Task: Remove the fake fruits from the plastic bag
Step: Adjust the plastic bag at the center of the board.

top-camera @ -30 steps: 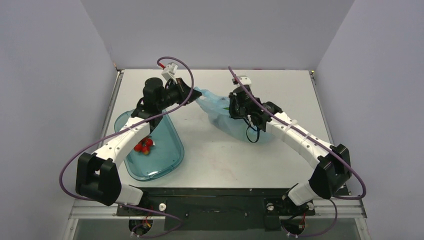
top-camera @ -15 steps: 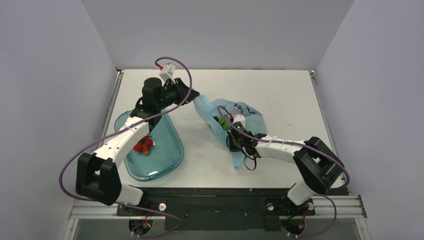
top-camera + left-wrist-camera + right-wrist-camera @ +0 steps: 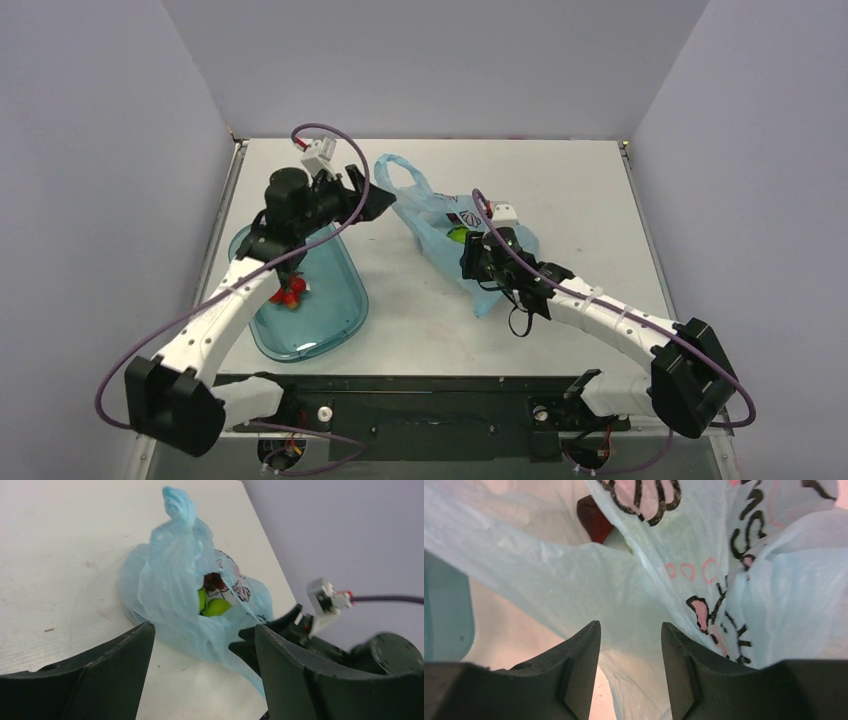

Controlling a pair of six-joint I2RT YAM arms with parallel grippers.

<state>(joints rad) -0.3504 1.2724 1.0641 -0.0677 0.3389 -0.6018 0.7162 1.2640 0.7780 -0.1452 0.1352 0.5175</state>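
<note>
The plastic bag (image 3: pixel 437 222) lies slumped on the table between my arms, one handle loop (image 3: pixel 400 175) standing up. Through its mouth in the left wrist view show two green fruits (image 3: pixel 212 606) and a dark one (image 3: pixel 215 580). The right wrist view catches a dark red fruit (image 3: pixel 594 520) inside the bag (image 3: pixel 574 575). A red berry cluster (image 3: pixel 290 292) sits in the teal tray (image 3: pixel 330 330). My left gripper (image 3: pixel 383 205) (image 3: pixel 204 630) hovers open just left of the bag, holding nothing. My right gripper (image 3: pixel 468 262) (image 3: pixel 630 626) is at the bag's near side, jaws apart with loose film between them.
The teal tray lies at the left under my left arm. Purple cables loop over both arms. Walls close the table in on the left, back and right. Bare tabletop (image 3: pixel 560 190) lies behind and right of the bag.
My left gripper opened, let go of the bag's handle and drew back to the left. The bag sank and spread. My right gripper swung around the bag's near side and its jaws parted.
</note>
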